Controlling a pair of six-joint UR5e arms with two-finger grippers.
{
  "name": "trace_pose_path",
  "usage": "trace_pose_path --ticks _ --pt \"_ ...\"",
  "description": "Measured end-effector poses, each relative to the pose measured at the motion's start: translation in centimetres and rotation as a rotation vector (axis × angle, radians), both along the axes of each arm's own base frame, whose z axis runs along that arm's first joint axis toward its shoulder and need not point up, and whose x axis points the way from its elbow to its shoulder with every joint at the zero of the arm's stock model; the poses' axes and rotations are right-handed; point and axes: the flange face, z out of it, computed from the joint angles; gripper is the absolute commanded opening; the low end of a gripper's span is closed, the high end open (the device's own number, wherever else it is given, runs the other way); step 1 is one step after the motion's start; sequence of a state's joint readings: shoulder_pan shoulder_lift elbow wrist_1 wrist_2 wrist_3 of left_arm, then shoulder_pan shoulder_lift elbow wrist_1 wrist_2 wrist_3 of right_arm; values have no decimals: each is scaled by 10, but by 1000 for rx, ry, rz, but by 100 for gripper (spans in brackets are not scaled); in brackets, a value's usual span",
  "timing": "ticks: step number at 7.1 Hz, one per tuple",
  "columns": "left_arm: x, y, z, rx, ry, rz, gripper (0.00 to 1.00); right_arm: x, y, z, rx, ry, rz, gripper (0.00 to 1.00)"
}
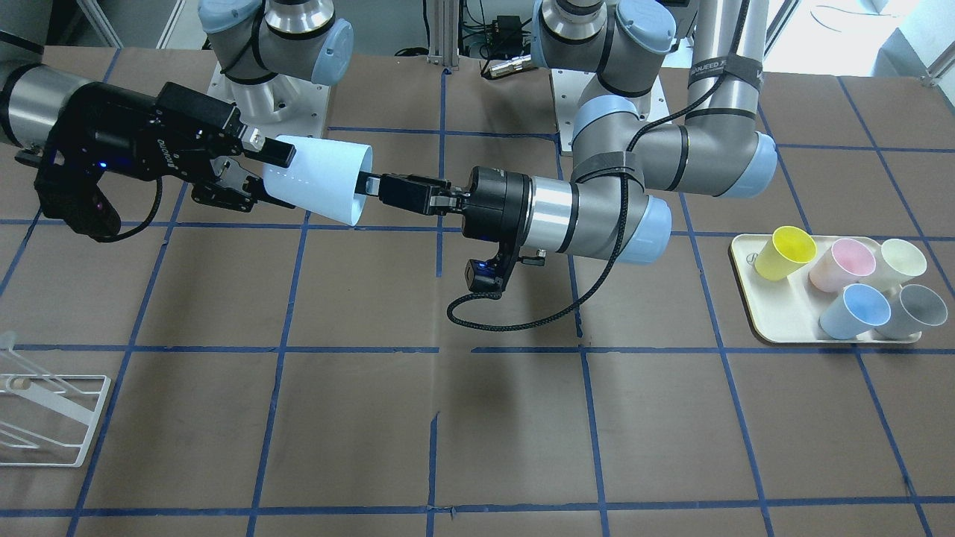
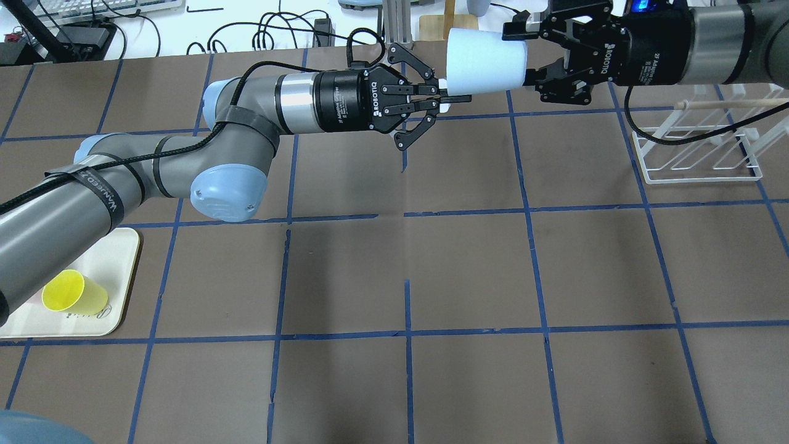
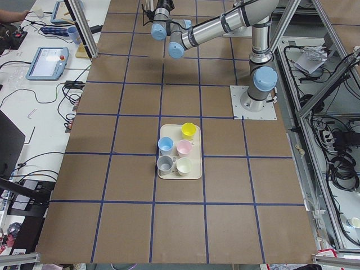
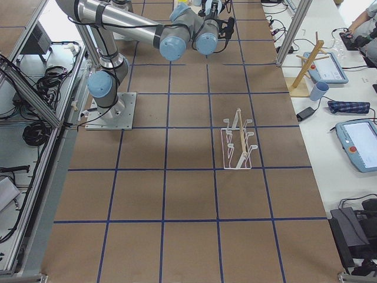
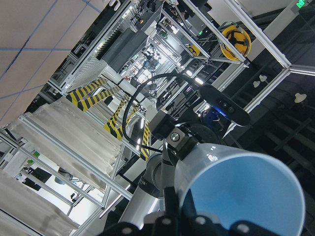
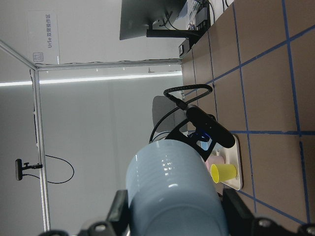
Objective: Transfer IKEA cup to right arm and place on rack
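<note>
The pale sky-blue IKEA cup (image 1: 321,179) hangs sideways in the air between both grippers at the far side of the table, and also shows from overhead (image 2: 484,58). My left gripper (image 2: 445,98), on the arm with the ribbed black cable, is shut on the cup's rim wall, one finger inside the mouth (image 1: 367,183). My right gripper (image 2: 524,54) is shut around the cup's narrow base end, one finger on each side (image 1: 262,173). The left wrist view looks into the cup's mouth (image 5: 246,196). The right wrist view shows its outside (image 6: 172,191). The white wire rack (image 2: 696,154) stands on the table below the right arm.
A cream tray (image 1: 746,298) on the robot's left side holds yellow (image 1: 783,252), pink, cream and grey cups and the deeper-blue twin cup (image 1: 854,312). The rack also shows at the front-facing view's left edge (image 1: 45,418). Brown table with a blue tape grid.
</note>
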State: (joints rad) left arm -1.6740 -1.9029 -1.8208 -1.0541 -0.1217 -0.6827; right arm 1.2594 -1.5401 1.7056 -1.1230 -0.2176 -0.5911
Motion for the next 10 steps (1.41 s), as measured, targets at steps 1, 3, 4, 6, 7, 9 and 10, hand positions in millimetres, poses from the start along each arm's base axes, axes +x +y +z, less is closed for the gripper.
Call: trace_pose_path --ticks 1,3,4,6,7,9,10 --pt "0 0 -1 16 -3 -1 94 0 -1 2 -5 1 -1 49" --pt "2 0 7 53 -11 -12 95 0 -1 2 -6 2 0 41" --pt "4 0 13 71 -16 -18 97 0 -1 3 -8 3 1 36" --pt "14 -6 8 95 -24 -7 97 0 -2 5 -13 6 2 22" --pt "26 -14 -1 110 -43 16 97 -2 -3 10 -20 26 12 19" --pt "60 -35 -13 152 -148 97 98 -7 -3 28 -12 171 87 16" --pt "86 -45 -15 128 -228 168 98 -13 -3 38 -2 298 136 15"
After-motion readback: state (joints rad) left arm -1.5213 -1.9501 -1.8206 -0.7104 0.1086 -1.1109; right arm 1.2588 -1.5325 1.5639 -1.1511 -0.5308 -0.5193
